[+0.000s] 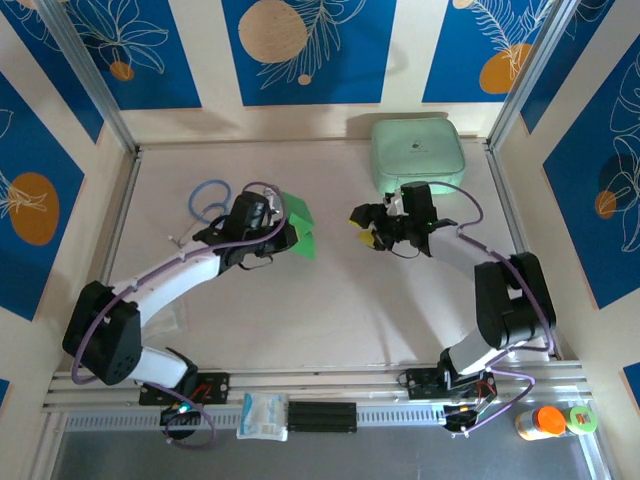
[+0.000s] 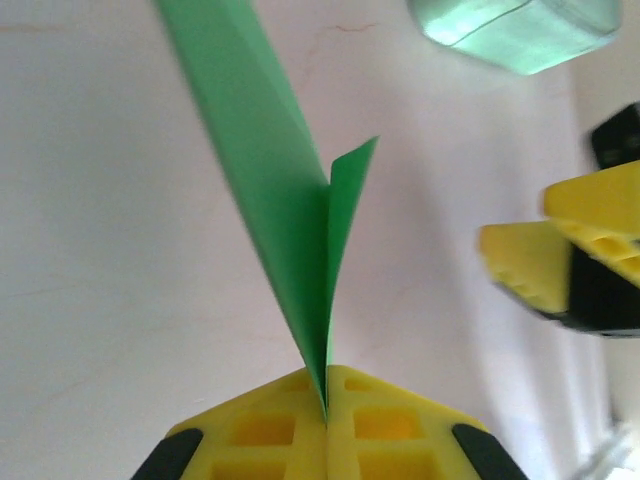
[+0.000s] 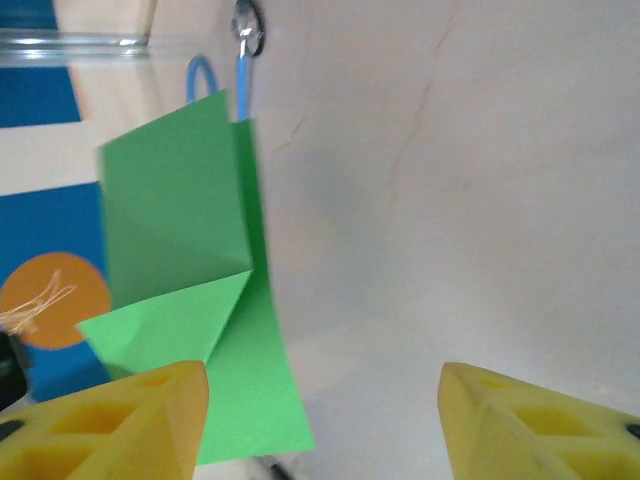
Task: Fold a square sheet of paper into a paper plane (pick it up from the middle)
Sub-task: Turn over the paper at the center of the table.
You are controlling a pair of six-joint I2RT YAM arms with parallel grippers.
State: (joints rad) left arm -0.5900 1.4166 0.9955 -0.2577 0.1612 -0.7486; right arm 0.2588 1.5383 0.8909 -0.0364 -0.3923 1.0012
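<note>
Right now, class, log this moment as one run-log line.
left end effector: shut on folded green paper | right end effector: open, apart from paper | mint case: far right

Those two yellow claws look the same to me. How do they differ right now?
The left gripper is pinched shut on the folded green paper; the right gripper stands open and holds nothing. The left gripper touches the paper, while the right gripper sits apart from it, nearer the mint case. Both have yellow fingers and face each other.
</note>
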